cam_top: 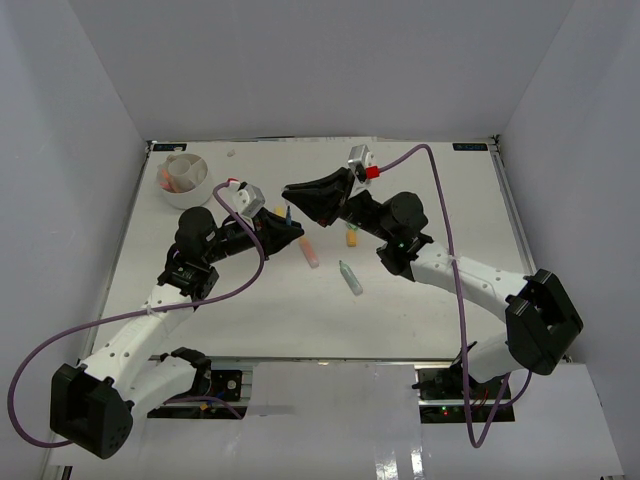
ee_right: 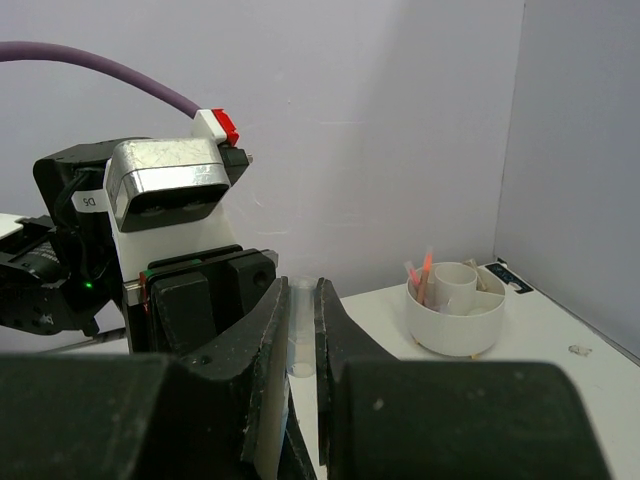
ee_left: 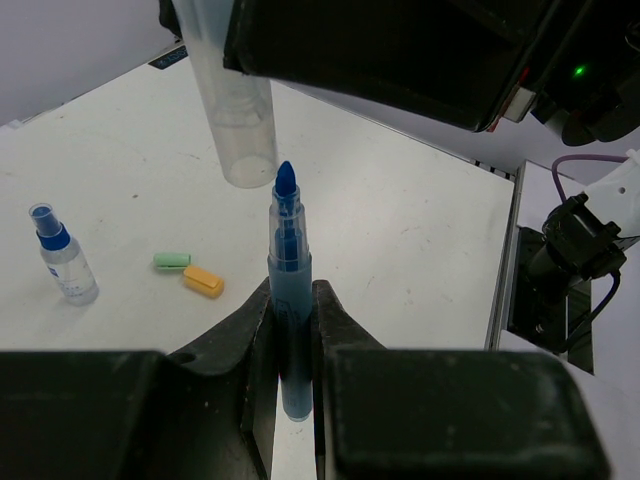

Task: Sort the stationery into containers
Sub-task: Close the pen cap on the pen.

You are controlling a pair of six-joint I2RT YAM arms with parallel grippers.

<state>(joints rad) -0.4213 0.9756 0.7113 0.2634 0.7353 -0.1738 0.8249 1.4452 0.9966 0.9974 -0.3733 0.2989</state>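
Above the middle of the table, your left gripper (ee_left: 292,292) had its fingers pressed together on the barrel of a blue marker (ee_left: 287,245), with the bare tip pointing up. Your right gripper (ee_right: 300,295) pinched a clear marker cap (ee_left: 238,120), whose open end hung just beside that tip, not over it. On the white table (cam_top: 430,300) below lay a pink marker (cam_top: 310,252), a blue-capped clear bottle (ee_left: 62,265), and a green eraser (ee_left: 172,260) just beside an orange eraser (ee_left: 203,282). The white divided tub (ee_right: 455,325) sat in the far left corner, well apart, with pens standing in one compartment.
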